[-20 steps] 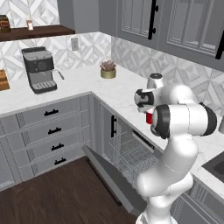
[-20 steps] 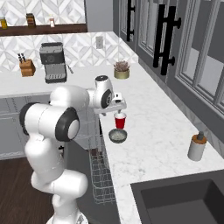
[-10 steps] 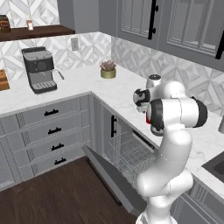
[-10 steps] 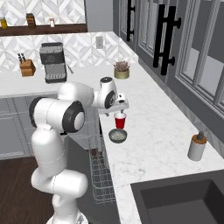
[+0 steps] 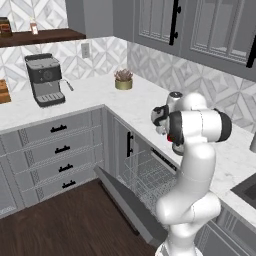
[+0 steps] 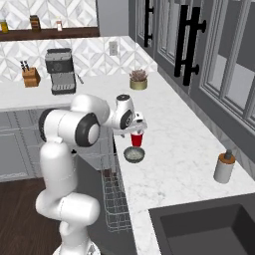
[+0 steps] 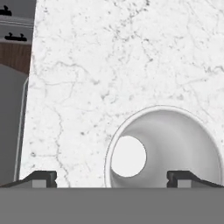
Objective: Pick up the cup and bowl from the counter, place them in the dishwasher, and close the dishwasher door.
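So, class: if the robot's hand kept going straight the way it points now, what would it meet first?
Most likely the cup: the open hand looks down into its white inside, one fingertip over its mouth and the other outside it to the left, though the remaining gap is unclear.

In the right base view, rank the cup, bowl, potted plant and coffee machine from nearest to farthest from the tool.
1. cup, directly under the tool
2. bowl, just beside the cup
3. potted plant, back along the counter
4. coffee machine, far corner

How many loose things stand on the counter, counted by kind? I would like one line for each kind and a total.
Cups: 1, the red cup
Bowls: 1, the grey bowl
Plant pots: 1
Coffee machines: 1
Knife blocks: 1
Soap dispensers: 1
Total: 6
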